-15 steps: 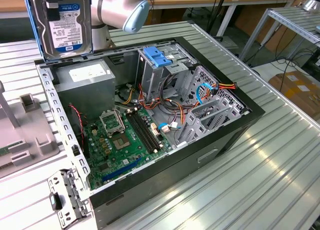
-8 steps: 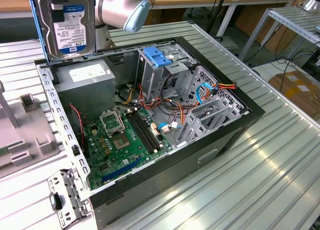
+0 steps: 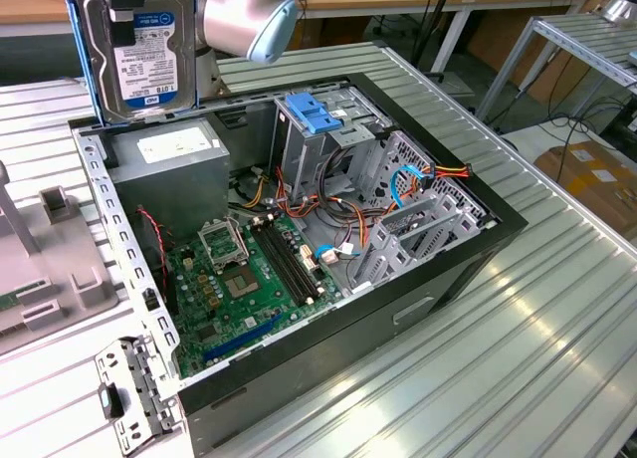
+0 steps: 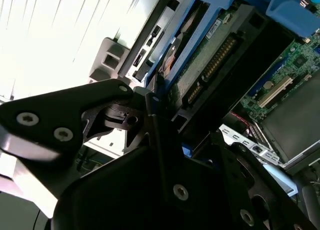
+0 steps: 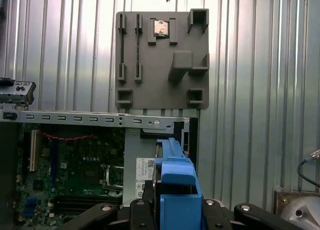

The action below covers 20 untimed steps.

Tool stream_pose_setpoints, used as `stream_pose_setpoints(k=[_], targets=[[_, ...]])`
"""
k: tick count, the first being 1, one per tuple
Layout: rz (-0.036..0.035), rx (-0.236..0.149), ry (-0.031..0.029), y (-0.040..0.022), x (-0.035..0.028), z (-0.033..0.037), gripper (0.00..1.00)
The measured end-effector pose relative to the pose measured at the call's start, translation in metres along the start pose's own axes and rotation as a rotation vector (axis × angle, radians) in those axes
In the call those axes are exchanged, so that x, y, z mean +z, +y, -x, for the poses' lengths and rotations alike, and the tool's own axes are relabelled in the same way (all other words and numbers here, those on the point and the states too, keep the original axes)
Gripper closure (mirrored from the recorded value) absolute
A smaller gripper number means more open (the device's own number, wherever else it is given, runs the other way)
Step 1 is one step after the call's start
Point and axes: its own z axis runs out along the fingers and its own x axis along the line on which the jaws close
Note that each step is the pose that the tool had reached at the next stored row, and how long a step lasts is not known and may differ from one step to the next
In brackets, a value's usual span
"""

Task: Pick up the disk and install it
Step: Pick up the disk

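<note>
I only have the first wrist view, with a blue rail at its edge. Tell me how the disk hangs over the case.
Observer: In the exterior view the disk hangs upright, label toward the camera, above the corner of the case where the power supply sits.
Operator: Find the drive cage for me.
Observer: The drive cage with its blue cap stands inside the case, to the exterior view's right of the power supply.
Operator: Check the disk's other face.
Observer: In the second wrist view the disk's green circuit board faces the camera, framed by the blue side rails.
</note>
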Motion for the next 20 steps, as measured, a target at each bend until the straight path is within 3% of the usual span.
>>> stream_pose_setpoints(k=[14, 20], targets=[[0.0009, 0.000, 0.0000, -0.0130, 0.0002, -0.0110, 0.64], [0.0016, 0.000, -0.0001, -0.0225, 0.0003, -0.0179, 0.64]])
